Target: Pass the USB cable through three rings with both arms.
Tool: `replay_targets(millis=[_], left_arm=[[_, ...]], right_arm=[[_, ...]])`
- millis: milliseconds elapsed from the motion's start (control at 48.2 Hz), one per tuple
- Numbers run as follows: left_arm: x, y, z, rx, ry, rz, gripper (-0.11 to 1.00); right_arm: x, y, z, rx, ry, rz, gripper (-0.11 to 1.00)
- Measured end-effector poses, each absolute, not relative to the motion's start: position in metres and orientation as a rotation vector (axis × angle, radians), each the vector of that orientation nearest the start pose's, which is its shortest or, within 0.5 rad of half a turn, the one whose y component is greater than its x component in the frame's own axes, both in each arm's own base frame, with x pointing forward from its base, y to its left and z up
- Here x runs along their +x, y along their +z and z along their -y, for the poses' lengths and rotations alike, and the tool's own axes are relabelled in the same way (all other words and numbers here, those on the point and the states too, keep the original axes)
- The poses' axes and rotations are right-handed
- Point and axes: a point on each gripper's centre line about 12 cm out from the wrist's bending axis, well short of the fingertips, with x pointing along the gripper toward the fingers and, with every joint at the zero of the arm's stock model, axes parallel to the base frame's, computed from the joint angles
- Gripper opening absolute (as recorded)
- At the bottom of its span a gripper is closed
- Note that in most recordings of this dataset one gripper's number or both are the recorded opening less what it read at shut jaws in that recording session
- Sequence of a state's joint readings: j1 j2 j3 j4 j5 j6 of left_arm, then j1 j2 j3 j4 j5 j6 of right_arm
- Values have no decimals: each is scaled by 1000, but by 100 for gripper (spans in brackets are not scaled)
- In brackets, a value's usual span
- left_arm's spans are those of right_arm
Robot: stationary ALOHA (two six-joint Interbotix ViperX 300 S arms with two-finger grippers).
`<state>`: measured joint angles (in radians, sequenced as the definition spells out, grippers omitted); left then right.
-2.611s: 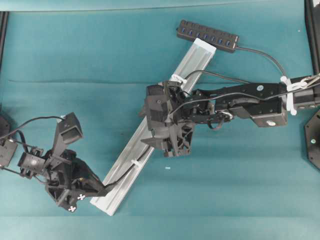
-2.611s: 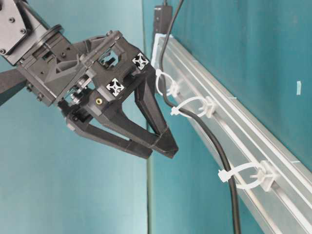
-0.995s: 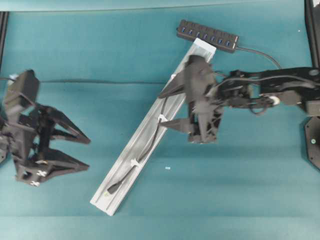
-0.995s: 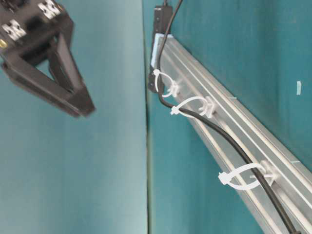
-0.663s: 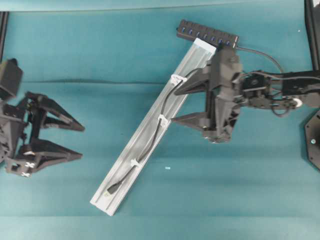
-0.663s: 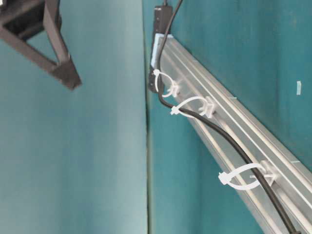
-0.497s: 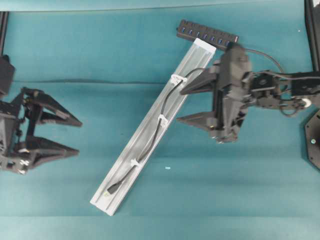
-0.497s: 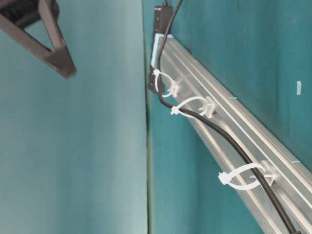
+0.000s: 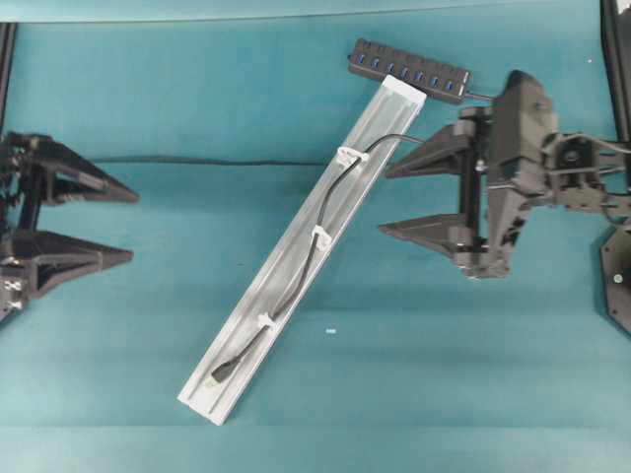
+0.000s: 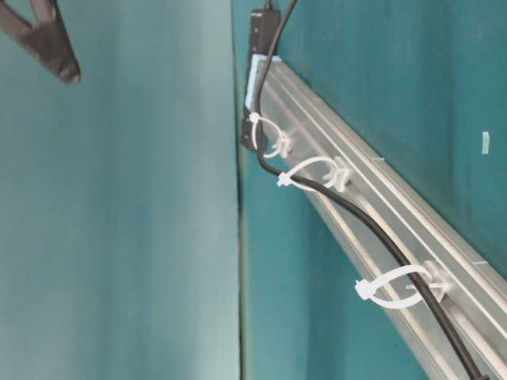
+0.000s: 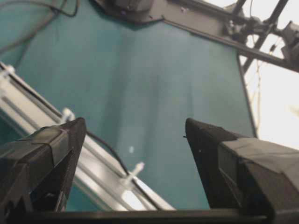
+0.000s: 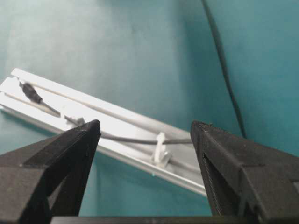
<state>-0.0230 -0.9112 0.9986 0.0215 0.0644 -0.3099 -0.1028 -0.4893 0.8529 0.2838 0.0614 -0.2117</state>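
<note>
Cable lies along the rail through all three rings, thin, limp and light, best pinched just behind its plug, while left gripper and right gripper stand well apart, jaws wide, empty.

Both arms sit well apart — left gripper and right gripper with fingers spread wide, empty.

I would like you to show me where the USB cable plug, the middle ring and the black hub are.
USB cable plug (image 9: 223, 371), overhead view, on the plug body.
middle ring (image 9: 320, 235), overhead view, on the white loop.
black hub (image 9: 409, 71), overhead view, on its top face.
</note>
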Motion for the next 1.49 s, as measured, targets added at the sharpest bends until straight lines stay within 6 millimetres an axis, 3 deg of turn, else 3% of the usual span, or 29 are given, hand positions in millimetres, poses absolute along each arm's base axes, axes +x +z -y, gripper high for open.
replay_targets(millis=[332, 622, 850, 1098, 1492], left_arm=[[209, 318, -7, -210, 47, -123, 93], [193, 332, -11, -119, 58, -47, 93], [182, 325, -13, -89, 74, -35, 93], [178, 323, -13, -76, 76, -29, 93], [173, 328, -13, -80, 75, -2, 93]], right_arm=[[268, 280, 27, 122, -112, -318, 84], [237, 280, 27, 209, -136, -261, 84], [216, 276, 25, 213, -133, -232, 83], [204, 284, 24, 210, -130, -178, 83], [195, 275, 25, 216, -140, -186, 83]])
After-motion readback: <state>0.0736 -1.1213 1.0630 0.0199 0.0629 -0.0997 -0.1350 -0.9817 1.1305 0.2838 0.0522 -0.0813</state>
